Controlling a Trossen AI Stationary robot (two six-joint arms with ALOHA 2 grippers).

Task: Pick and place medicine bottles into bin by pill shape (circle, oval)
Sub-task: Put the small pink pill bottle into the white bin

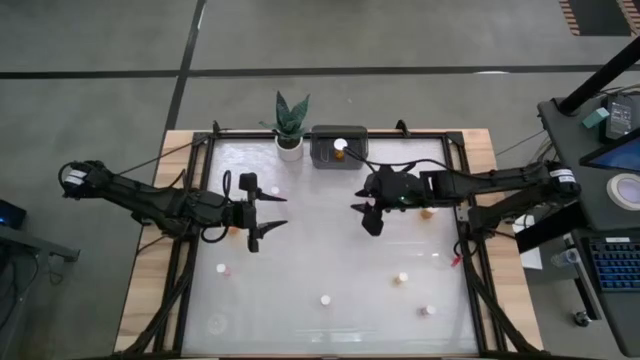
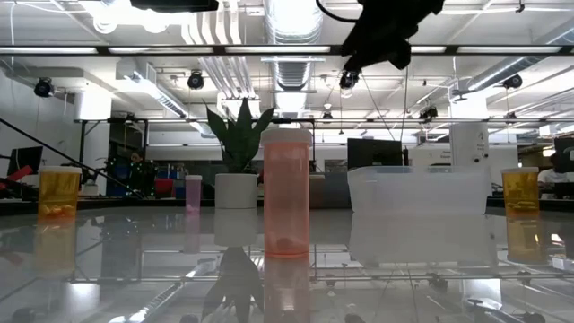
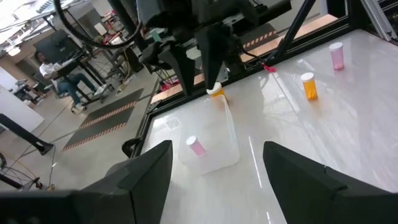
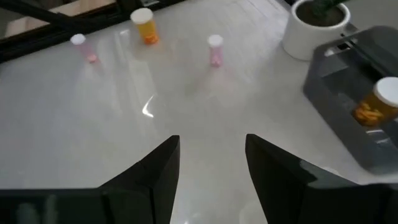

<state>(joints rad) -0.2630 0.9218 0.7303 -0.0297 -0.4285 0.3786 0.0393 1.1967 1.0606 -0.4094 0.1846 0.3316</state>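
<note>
Bottles lie scattered at your near edge of the table [image 1: 330, 330]: a pinkish one [image 1: 325, 299] in the middle, an amber one [image 1: 402, 278] and a pink one [image 1: 428, 311] to the right, another pink one [image 1: 224, 270] to the left. Farther in, you have the left gripper [image 1: 268, 211] and the right gripper [image 1: 362, 212] hovering mid-table facing each other, both with fingers partly open and holding nothing. At the far edge, beside the plant pot [image 1: 289, 148], the grey bin [image 1: 338, 150] already holds one amber bottle [image 1: 341, 146].
</note>
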